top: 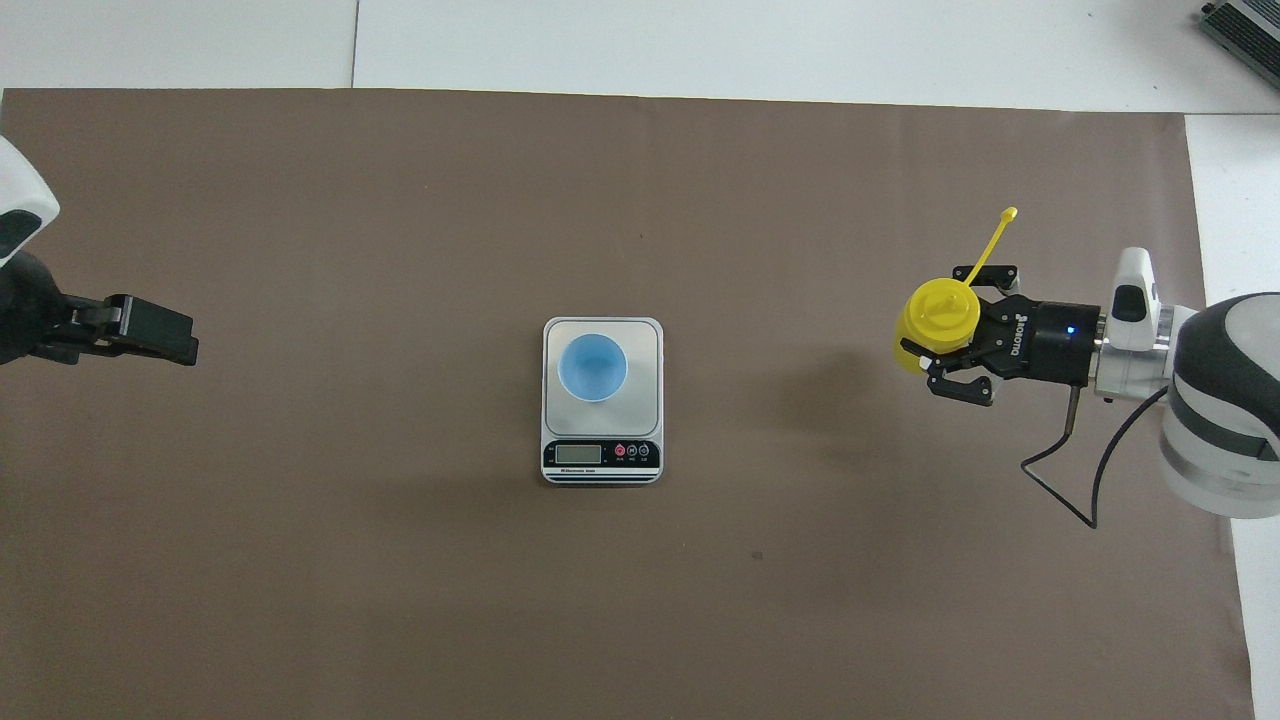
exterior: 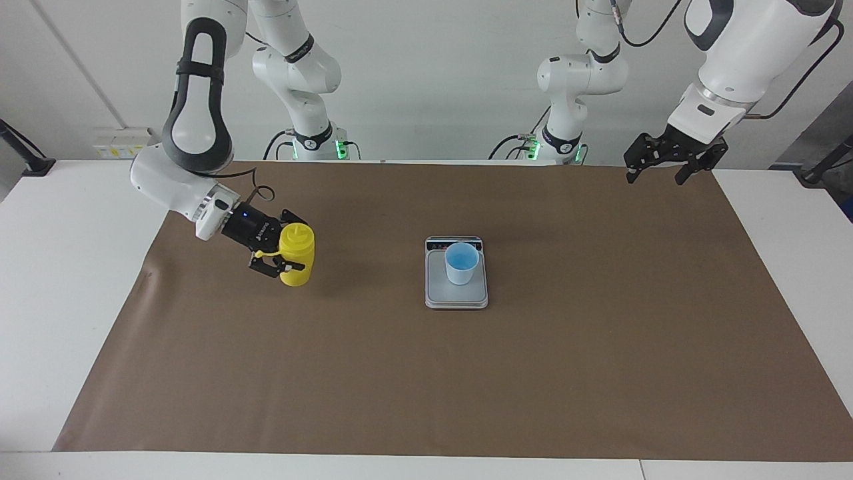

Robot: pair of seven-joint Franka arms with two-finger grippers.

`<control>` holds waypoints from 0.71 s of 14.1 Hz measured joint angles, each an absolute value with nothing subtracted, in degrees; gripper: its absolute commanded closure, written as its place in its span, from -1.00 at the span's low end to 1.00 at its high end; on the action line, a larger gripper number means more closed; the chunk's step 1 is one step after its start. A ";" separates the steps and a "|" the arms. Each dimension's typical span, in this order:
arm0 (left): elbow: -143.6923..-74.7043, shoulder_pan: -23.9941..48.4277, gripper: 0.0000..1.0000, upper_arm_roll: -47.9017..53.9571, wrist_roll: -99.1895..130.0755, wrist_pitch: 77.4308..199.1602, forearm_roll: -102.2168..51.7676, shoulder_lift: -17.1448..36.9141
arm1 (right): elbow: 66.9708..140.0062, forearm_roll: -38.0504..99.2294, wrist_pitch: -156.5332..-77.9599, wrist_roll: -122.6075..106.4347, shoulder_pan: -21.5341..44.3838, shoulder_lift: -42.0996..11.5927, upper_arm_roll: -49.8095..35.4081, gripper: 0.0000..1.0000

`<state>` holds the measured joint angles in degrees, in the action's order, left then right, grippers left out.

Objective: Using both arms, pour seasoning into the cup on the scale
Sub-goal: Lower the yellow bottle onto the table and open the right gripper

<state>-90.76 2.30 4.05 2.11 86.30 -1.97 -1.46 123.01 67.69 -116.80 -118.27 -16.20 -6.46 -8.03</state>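
The yellow seasoning bottle (exterior: 298, 248) is held in the air above the brown mat toward the right arm's end of the table, its cap strap (top: 990, 242) sticking out. My right gripper (exterior: 290, 244) is shut on the bottle (top: 938, 312) from the side, one finger on each flank; it also shows in the overhead view (top: 945, 335). The light blue cup (exterior: 461, 263) stands on the grey scale (exterior: 456, 297) at the middle of the mat, also seen from overhead as cup (top: 592, 366) and scale (top: 602, 460). My left gripper (exterior: 658, 175) waits open and raised over the mat's edge at the left arm's end (top: 165, 340).
The brown mat (exterior: 426, 373) covers most of the white table (exterior: 60, 220). The scale's display strip faces the robots. Black cables hang from the right arm's wrist (top: 1075, 480).
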 measured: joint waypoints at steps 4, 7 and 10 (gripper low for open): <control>-90.77 2.30 -1.00 4.05 2.11 86.30 -1.97 -1.46 | 125.76 75.62 -113.79 -125.26 -18.00 -10.01 -8.06 1.00; -90.77 2.30 -1.00 4.05 2.11 86.30 -1.97 -1.46 | 125.98 78.49 -111.25 -132.17 -20.54 -15.19 -8.04 -0.98; -90.77 2.30 -1.00 4.05 2.11 86.30 -1.97 -1.46 | 125.70 78.81 -110.56 -132.97 -21.11 -16.23 -8.06 -1.00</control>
<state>-90.77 2.30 4.05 2.11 86.30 -1.97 -1.46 125.70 78.81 -110.56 -132.97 -21.11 -16.23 -8.06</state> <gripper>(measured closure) 0.000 0.454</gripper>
